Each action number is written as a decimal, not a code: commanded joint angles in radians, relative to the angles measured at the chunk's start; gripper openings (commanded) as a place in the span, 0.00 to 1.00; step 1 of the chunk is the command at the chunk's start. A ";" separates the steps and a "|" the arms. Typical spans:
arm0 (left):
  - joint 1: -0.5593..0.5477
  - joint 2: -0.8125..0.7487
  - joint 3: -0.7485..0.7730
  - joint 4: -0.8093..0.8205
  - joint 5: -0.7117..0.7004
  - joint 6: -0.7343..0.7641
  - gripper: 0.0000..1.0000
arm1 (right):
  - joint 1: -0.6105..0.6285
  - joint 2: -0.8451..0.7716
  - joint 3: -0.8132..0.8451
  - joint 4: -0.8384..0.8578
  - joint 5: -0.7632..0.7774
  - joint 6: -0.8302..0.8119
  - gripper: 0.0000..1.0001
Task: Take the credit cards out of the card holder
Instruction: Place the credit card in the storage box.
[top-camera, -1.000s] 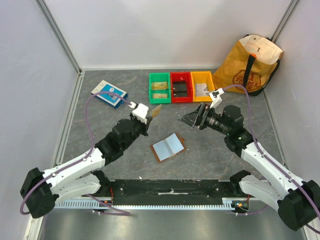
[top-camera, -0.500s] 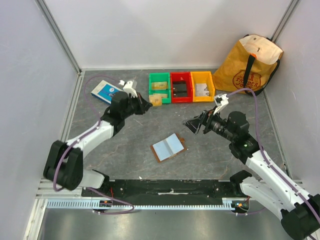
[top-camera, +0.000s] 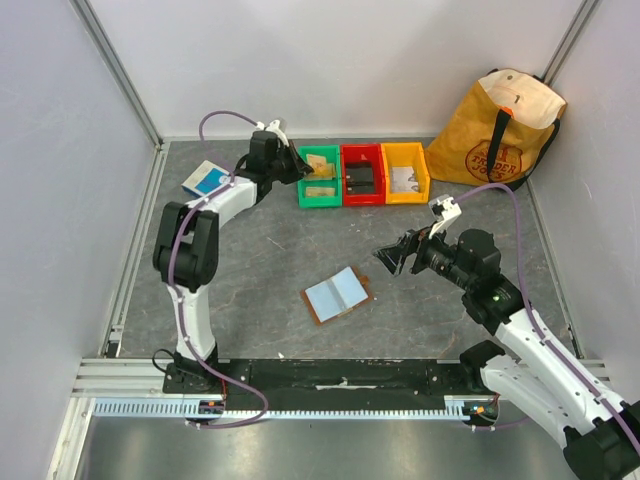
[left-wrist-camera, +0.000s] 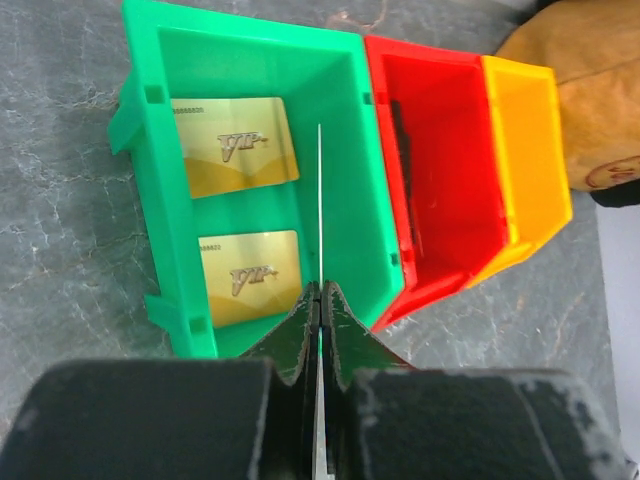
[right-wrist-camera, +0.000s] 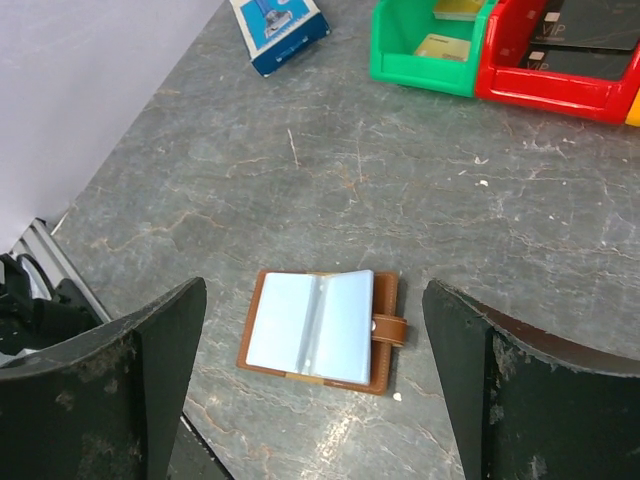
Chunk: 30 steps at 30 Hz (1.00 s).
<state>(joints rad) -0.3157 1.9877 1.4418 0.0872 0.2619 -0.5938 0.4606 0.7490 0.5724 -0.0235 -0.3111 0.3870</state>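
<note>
Left hand (left-wrist-camera: 320, 292) pinches one credit card (left-wrist-camera: 320, 190) edge-on over the green bin (left-wrist-camera: 250, 55), two cards (left-wrist-camera: 236, 148) already beneath it. Right hand (top-camera: 392, 256), wide open and empty, hangs above the card holder (right-wrist-camera: 312, 325) (pockets look empty).

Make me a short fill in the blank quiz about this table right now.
The left gripper pinches a credit card above the ___ bin.
Inside that bin lie ___ gold cards.
The card holder lies ___ on the table.
The right gripper holds ___.
Missing words: green; two; open; nothing.
</note>
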 joint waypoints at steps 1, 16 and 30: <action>0.001 0.095 0.159 -0.113 0.013 0.011 0.02 | 0.000 -0.002 -0.005 -0.016 0.030 -0.054 0.96; 0.001 0.316 0.422 -0.237 0.037 -0.006 0.08 | 0.000 0.015 0.004 -0.039 0.040 -0.062 0.96; 0.001 0.140 0.460 -0.365 -0.070 0.127 0.78 | 0.000 0.021 0.038 -0.150 0.086 -0.126 0.96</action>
<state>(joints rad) -0.3214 2.2566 1.8614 -0.2237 0.2348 -0.5365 0.4606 0.7635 0.5690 -0.1452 -0.2447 0.3130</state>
